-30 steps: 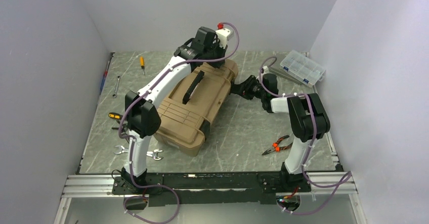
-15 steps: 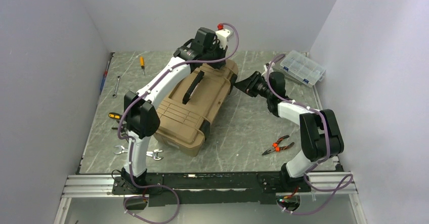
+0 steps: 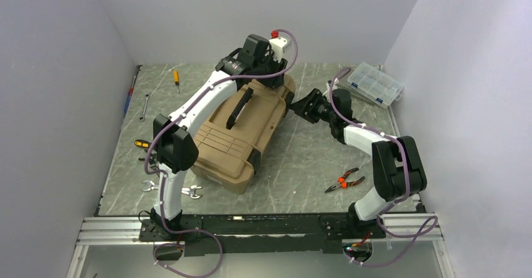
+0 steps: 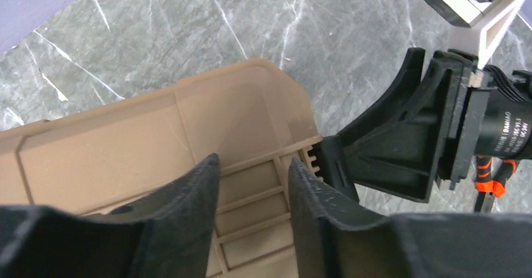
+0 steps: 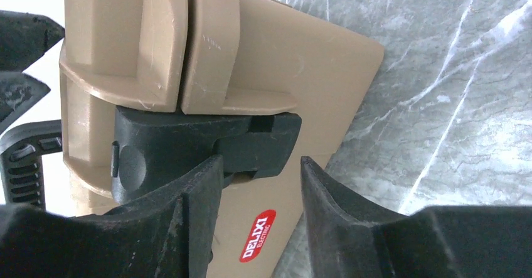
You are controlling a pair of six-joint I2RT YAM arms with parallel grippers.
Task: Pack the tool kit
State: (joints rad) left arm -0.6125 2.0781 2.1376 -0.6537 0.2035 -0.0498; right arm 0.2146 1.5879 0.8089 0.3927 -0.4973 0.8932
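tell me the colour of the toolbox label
The label is red with white lettering, clearest in the right wrist view.

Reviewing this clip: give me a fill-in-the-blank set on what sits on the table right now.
The large tan hard-plastic toolbox lies with its lid ___. Its red oval label reads ___. The right gripper, standing open, faces the toolbox's black ___. The orange-handled pliers lie on the grey marbled table, nearer the ___ arm.
Missing words: closed; DELIXI; latch; right.
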